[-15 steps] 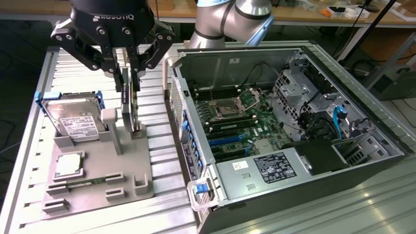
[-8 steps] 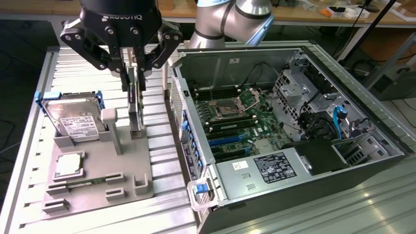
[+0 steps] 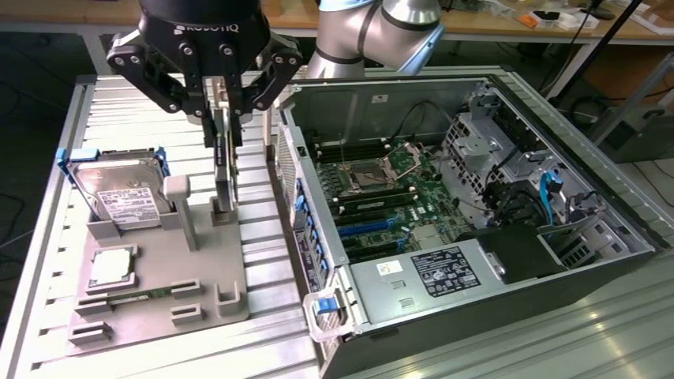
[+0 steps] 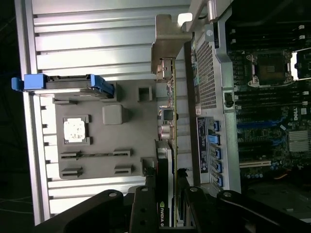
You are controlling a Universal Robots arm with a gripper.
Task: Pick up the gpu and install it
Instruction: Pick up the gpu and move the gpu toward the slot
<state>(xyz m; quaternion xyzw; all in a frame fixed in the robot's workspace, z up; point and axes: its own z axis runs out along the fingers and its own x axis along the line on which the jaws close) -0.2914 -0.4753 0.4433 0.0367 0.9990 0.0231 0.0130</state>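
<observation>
Open PC case (image 3: 463,197) sits on the desk (image 3: 268,332) just beside the hand (image 3: 223,140), motherboard slots exposed, presumably so a card can go in from above. Grey tray (image 3: 200,276) lies under the hand and parks each part in its own slot. Hard drive (image 3: 118,197) stands on edge on the hand's far side from the case. The gpu (image 3: 222,170) hangs on edge directly below the hand, foot clear of its tray holder. The hand looks clamped on the card's upper end, one finger per face.

Pale silvery metal gpu (image 4: 167,114) bracket (image 4: 167,43)
</observation>
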